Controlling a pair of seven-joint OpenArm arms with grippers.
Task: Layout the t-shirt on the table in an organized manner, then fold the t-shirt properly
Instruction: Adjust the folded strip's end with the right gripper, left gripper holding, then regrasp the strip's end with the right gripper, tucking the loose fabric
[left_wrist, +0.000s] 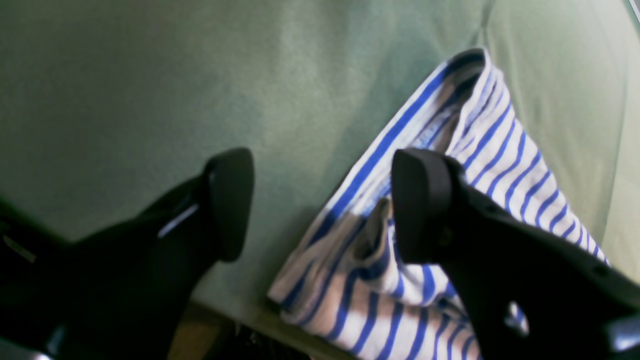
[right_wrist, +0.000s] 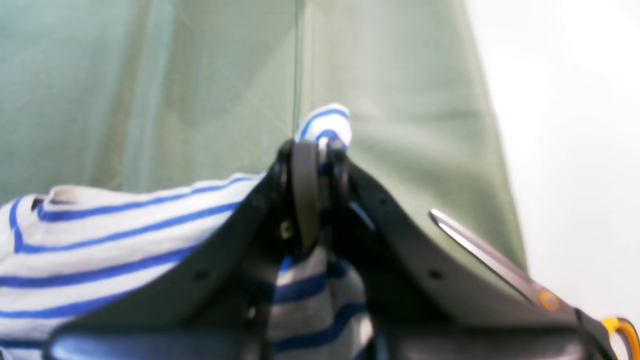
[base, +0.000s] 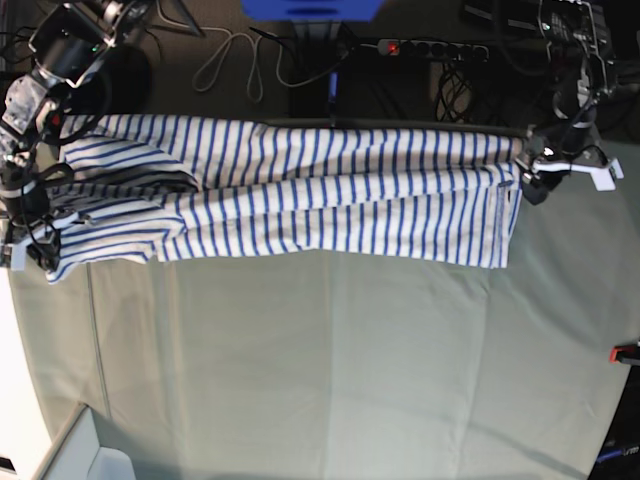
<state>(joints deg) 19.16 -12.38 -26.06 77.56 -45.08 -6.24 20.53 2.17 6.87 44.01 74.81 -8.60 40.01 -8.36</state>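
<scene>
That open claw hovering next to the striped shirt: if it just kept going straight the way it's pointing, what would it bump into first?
Most likely the table: the open left gripper aims mainly at bare green cloth. One finger overlaps the t-shirt edge, so it might brush fabric first; depth is unclear.

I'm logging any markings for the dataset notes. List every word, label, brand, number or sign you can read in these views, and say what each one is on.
No legible text in any view.
t-shirt: only blue stripes show; no label or print can be read.
table: plain grey-green cloth, unmarked.
White tag by the left end effector: too small to tell whether it carries writing.
Power strip behind the table: any markings are too small to read.
</scene>
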